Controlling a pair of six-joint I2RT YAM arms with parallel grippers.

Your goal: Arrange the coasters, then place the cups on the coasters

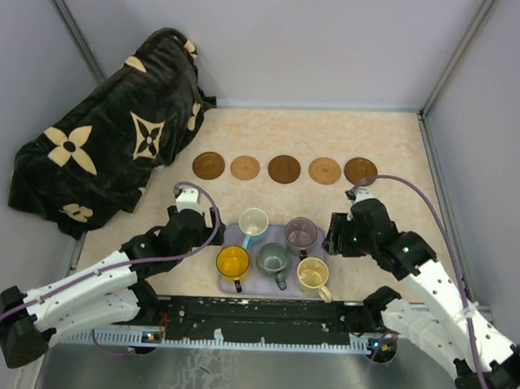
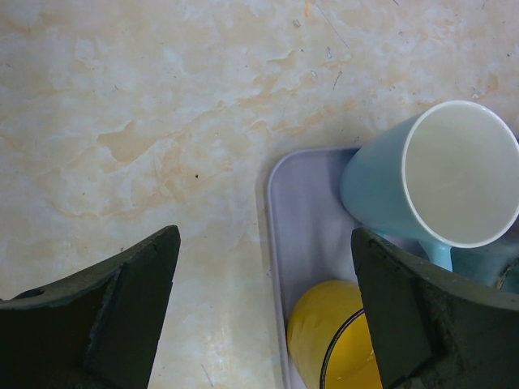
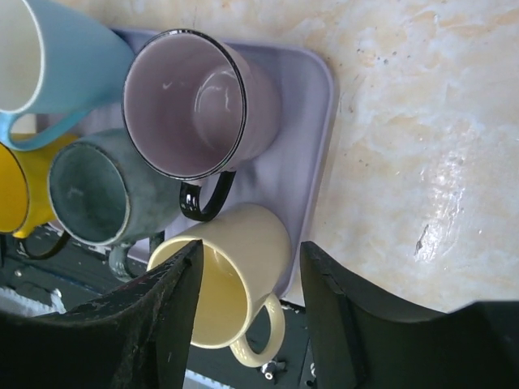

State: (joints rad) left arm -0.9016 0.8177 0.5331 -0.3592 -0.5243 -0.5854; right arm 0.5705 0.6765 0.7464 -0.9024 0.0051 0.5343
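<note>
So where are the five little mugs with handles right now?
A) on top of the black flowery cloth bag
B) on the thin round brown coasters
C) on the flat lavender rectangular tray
C: all five little mugs stand together on the flat lavender rectangular tray, while the thin round brown coasters lie bare in a row farther back.

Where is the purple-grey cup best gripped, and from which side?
Likely the rim wall on its right side, from above. The purple-grey cup stands upright, mouth open; its black handle points toward the cream cup, while its right flank faces bare tray.
</note>
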